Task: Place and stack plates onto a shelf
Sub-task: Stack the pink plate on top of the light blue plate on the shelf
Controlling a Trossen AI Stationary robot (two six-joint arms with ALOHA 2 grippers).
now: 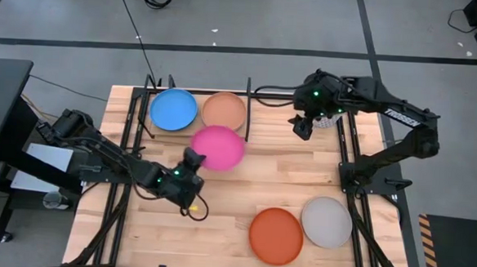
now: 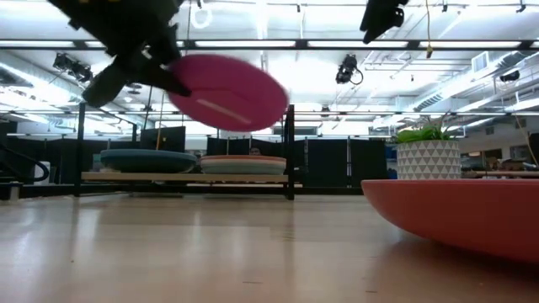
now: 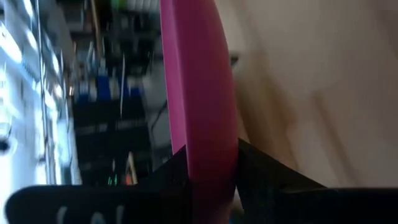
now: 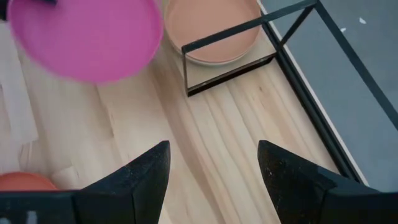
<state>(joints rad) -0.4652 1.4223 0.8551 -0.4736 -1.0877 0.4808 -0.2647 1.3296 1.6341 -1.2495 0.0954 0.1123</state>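
My left gripper [image 1: 192,160] is shut on a magenta plate [image 1: 218,147], held in the air in front of the black shelf [image 1: 246,109]. The shelf's left bay holds a bright blue plate [image 1: 173,110]. The right bay holds a peach plate [image 1: 224,110]. An orange plate [image 1: 276,235] and a grey plate [image 1: 326,221] lie flat on the table near its near right corner. My right gripper [image 1: 301,127] hovers open, high above the table, right of the shelf. My left gripper pinches the magenta plate's rim [image 3: 208,163] between its two fingers, one on each face. It comes at the plate from the table's near left side. The plate is lifted clear of the table and tilted, above the level of the shelf's plates.
A small potted green plant [image 2: 428,156] in a white patterned pot stands at the table's far right. Black arm mounting frames [image 1: 353,156] run along the left and right sides of the table. Bare wood lies in the table's middle.
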